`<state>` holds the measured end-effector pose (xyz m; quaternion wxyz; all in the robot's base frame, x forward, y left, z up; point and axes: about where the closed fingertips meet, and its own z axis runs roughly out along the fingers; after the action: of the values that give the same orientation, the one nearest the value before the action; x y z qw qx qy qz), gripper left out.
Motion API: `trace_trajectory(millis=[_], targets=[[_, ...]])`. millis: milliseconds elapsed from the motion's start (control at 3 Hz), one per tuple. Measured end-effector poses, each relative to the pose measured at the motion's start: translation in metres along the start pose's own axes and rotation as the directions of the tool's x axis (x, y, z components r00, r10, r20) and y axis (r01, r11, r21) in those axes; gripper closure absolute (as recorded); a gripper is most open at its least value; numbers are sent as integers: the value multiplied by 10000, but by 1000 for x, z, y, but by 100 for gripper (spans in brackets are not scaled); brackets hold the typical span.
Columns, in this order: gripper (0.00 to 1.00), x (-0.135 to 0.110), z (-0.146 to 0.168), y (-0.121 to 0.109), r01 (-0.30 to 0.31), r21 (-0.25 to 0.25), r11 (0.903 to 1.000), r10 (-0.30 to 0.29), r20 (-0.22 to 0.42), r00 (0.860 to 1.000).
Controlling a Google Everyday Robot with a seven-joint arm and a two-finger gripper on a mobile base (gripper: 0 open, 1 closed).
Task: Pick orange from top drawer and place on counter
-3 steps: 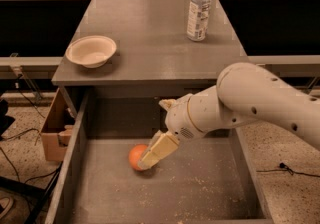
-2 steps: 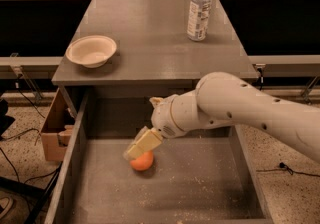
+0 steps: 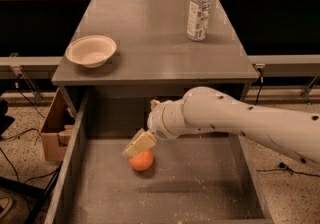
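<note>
The orange [image 3: 142,161] lies on the crumb-speckled bottom of the open top drawer [image 3: 200,193], left of its middle. My gripper [image 3: 139,144] reaches down into the drawer on the white arm that comes in from the right. One of its tan fingertips sits right over the top of the orange, touching or nearly touching it. The counter [image 3: 150,43] is the grey top surface behind the drawer.
A white bowl [image 3: 91,51] stands on the counter's left front. A clear water bottle [image 3: 199,8] stands at the counter's back right. A brown cardboard box [image 3: 52,130] sits on the floor left of the drawer. Cables run over the speckled floor.
My gripper has moved left across the drawer, from the orange's right side to where one fingertip is over it. The orange has stayed in place.
</note>
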<state>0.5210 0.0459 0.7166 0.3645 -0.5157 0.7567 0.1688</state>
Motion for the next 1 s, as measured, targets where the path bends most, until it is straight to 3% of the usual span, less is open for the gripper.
trace_trajectory(millis=[333,1000], targets=[[0,1,2,2,73,-45,10000,-73,78,9999],[0,34,42,38,59,-618,9981,-57,30,10000]])
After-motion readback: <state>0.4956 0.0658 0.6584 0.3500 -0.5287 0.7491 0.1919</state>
